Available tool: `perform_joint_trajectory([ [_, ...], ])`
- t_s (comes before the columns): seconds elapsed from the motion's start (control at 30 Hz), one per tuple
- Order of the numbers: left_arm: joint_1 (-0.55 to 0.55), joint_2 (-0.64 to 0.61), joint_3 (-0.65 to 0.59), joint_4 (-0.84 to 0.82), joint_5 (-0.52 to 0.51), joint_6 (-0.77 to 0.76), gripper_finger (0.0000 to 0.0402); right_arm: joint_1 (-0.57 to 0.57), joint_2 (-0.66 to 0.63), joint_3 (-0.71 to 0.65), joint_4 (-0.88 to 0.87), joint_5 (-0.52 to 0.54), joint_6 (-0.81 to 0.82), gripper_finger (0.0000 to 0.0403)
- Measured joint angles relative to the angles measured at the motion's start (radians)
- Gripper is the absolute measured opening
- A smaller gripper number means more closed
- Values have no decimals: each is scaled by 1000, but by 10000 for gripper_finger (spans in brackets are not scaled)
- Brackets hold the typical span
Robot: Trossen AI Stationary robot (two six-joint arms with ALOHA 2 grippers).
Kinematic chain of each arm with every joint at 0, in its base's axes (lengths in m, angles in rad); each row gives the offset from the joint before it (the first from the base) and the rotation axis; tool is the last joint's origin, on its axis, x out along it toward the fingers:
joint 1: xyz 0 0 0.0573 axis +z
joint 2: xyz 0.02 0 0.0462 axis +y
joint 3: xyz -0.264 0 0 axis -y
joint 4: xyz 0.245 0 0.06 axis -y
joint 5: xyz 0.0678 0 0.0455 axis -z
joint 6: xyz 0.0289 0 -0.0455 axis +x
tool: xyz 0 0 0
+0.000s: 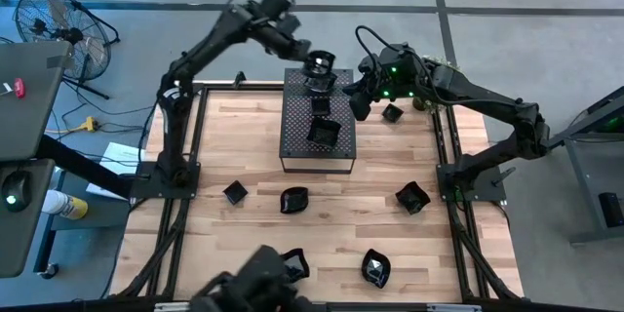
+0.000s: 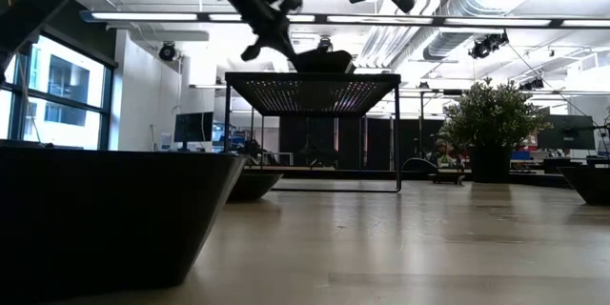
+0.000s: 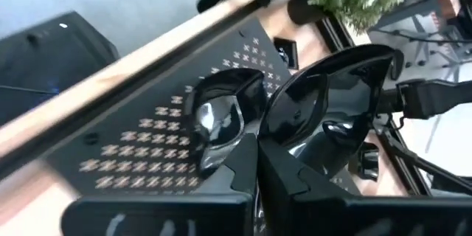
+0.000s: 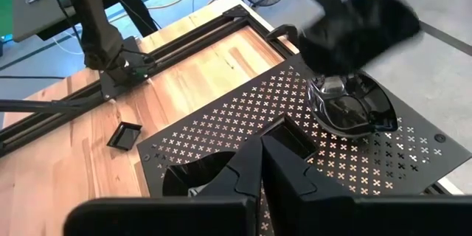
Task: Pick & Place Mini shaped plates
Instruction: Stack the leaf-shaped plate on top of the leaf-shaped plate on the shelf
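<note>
The mini shaped plates, small glossy black dishes of mixed outline, lie in 2 groups: several scattered on the pale wooden tabletop (image 1: 253, 136) and a few on top of the large dark perforated metal box (image 1: 317, 122) at the tabletop's far middle. On the bare wood, the high view shows a small square dish (image 1: 235, 192), a wavy-rimmed dish (image 1: 294, 199), an angular dish (image 1: 412, 197), a rounded dish (image 1: 376, 268) and another near the front edge (image 1: 292, 262); 1 more small dish (image 1: 392, 112) sits just right of the box. On the box lid rest a square dish (image 1: 324, 133) and a smaller one (image 1: 320, 105) behind it.

The left claw (image 1: 314, 59) hangs over the far end of the box with its fingers pressed together on the rim of a glossy rounded dish (image 3: 324, 107), carried tilted. In the left wrist view another shiny dish (image 3: 221, 114) already sits on the perforated lid right beside it. The edge grip probably suits such shallow, slick dishes, since a rim is the only part thin enough to pinch.

The right claw (image 1: 359, 100) hovers beside the box's right far corner, fingers pressed together and empty. Its wrist view looks down on the lid and a deep round dish (image 4: 352, 107) lying there.

As a judgement, the box serves as the collecting spot, and most dishes have yet to be brought to it.
</note>
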Motion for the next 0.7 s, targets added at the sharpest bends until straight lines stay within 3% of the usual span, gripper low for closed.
perform_joint_trajectory([
  [0.3, -45, 93, 0, 22, -34, -32, 0, 0, 0, 0, 10, 0, 0, 6],
  [0.47, -38, 97, 0, -3, -98, -27, 0, 0, 0, 0, 14, 0, 0, 2],
  [0.7, -32, 100, 0, -19, -93, -5, 0, 0, 0, 0, 17, 0, 0, 6],
])
